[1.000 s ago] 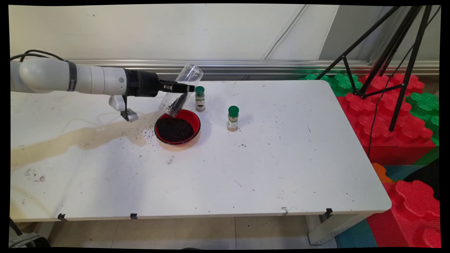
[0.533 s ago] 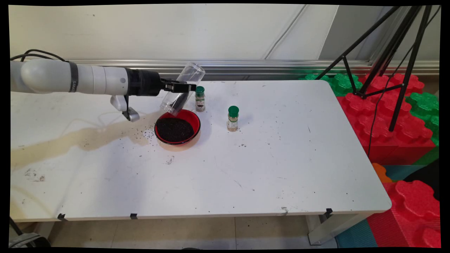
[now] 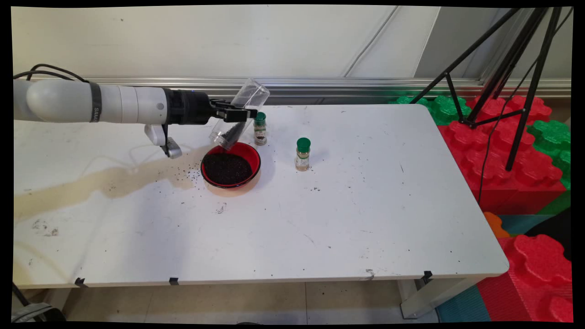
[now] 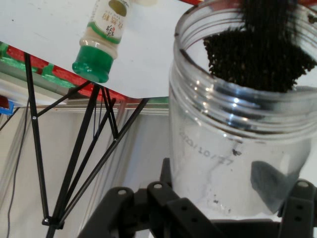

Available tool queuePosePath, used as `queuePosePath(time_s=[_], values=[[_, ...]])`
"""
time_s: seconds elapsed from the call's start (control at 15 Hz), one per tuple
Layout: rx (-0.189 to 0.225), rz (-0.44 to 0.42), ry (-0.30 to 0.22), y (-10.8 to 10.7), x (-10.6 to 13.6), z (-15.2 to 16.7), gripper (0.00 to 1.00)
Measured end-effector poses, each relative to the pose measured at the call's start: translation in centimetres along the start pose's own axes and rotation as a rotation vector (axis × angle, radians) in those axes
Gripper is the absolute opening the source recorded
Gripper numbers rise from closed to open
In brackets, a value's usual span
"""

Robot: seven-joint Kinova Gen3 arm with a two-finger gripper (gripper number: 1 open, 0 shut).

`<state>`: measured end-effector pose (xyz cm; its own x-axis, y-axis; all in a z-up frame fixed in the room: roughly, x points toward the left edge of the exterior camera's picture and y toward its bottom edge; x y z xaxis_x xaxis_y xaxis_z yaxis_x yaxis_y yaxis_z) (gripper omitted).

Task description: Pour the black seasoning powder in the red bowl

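1. Main view: gripper point(image 3: 242, 114) jaws are clenched round a clear plastic jar point(image 3: 240, 114), tilted mouth-down over a red bowl point(image 3: 231, 165) of black seeds on the white table point(image 3: 365, 205); two green-capped spice bottles point(image 3: 260, 129) point(image 3: 302, 154) stand just beside.
2. Hand view: jar point(image 4: 237, 144) fills the jaws, black seeds point(image 4: 257, 49) heaped at its mouth; one spice bottle point(image 4: 101, 39) shows beyond.

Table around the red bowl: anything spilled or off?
Yes. Dark grains lie scattered on the table left of and below the red bowl, beside a tan stain. The gripper holds the clear jar tilted mouth-down over the bowl.
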<state>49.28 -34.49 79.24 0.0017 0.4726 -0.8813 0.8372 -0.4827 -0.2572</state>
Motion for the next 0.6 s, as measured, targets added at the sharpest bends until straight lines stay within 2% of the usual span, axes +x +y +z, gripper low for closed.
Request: queuePosePath(time_s=[0.6], values=[[0.023,0.062,-0.024,-0.91,0.26,-0.21,0.0]])
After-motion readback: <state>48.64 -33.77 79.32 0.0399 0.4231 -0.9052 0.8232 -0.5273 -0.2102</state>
